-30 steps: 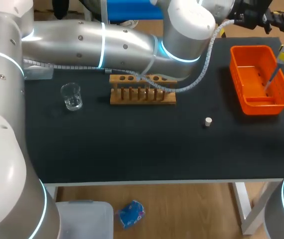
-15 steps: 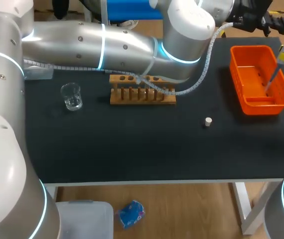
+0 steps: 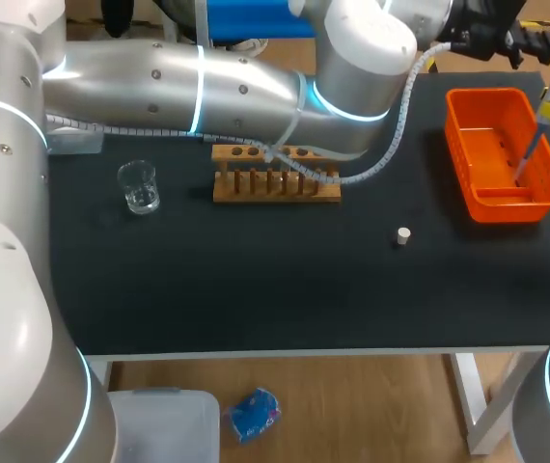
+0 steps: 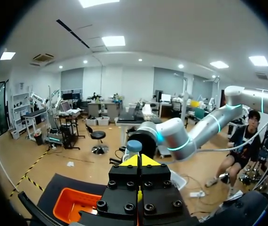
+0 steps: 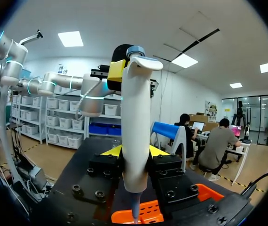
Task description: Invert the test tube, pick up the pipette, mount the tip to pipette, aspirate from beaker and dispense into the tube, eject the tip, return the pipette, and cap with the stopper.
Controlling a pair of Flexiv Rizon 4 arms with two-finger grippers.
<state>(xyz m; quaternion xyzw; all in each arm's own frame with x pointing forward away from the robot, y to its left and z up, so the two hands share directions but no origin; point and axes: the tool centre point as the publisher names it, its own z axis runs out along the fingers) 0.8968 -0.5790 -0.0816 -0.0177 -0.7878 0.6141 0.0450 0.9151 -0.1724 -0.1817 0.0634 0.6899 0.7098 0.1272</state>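
**Tip ejection over the bin: both arms engaged at the pipette**

The black worktop [image 3: 256,280] carries all items. The left arm [image 3: 207,87] comes in from the left and spans the far side to the right corner.

The orange bin [image 3: 511,207] sits at the right end. The wooden rack [image 3: 275,185] stands mid-worktop; I cannot make out the test tube in it.

The pipette [image 5: 135,132] is upright above the bin, and the right pincer [image 5: 136,151] is clenched on its white body from both sides. The left pincer [image 4: 138,162] has its yellow ends closed together with nothing between them. It sits right at the pipette's top button [image 4: 134,146].

The beaker [image 3: 139,187] stands at the left, well apart from the action. The stopper [image 3: 403,235] lies alone between rack and bin.

The tip [image 3: 524,159] is on the pipette, pointing down into the bin.

Judgement: the step in hand is the eject.
- Press straight down along the pipette's axis, so the body does not twist or slide in the right grip.
- Keep the tip inside the bin's walls, away from the rim.
- Confirm the tip has dropped before the left arm is withdrawn.
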